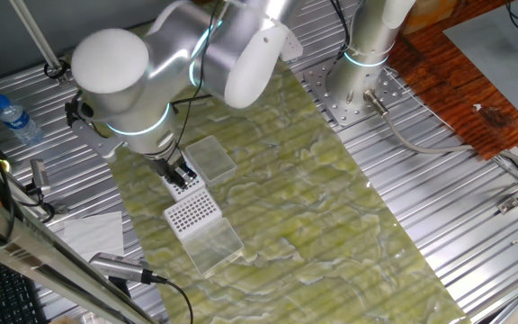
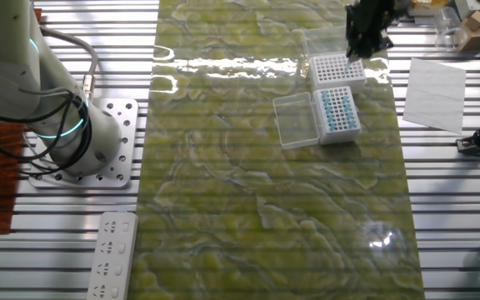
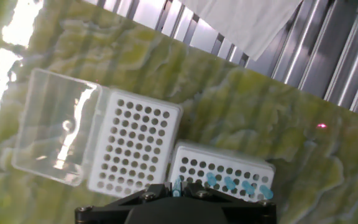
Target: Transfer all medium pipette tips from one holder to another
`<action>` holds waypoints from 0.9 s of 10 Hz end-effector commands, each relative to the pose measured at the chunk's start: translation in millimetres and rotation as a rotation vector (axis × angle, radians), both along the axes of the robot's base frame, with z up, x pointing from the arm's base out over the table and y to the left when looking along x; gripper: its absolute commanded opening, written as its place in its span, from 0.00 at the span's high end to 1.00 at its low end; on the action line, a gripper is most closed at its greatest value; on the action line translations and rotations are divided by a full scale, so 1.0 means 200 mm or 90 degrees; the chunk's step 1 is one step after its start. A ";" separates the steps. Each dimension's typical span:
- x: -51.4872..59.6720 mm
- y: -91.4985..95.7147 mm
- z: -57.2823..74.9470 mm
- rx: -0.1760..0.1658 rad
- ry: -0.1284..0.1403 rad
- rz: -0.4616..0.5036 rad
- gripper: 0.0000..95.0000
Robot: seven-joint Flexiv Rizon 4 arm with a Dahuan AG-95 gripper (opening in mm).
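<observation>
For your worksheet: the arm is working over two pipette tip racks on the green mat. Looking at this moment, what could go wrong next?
1. The gripper hangs well above the racks; the tips sit close together, so its fingers might knock neighbours.
2. The empty rack sits right beside the filled one and could get nudged.
3. The hand view shows a blue tip between the fingertips, which could go in crooked.

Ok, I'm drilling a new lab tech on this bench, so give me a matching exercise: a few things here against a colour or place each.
Things:
1 medium pipette tips
2 second holder
3 sheet of paper
4 second holder's lid

Descriptions:
a clear plastic, open
b off the green mat
c light-blue tops
d white grid, no tips

Pairs: 1-c, 2-d, 3-b, 4-a
</observation>
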State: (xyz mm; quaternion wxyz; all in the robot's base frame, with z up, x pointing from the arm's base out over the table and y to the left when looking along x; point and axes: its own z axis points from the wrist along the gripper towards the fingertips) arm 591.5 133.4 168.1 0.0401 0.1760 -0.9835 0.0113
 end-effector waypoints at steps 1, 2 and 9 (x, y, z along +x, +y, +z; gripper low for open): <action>-0.09 -0.01 -0.01 0.032 0.016 -0.029 1.00; -0.11 -0.02 -0.03 0.046 0.020 -0.026 1.00; -0.15 -0.02 -0.13 0.052 0.046 -0.038 1.00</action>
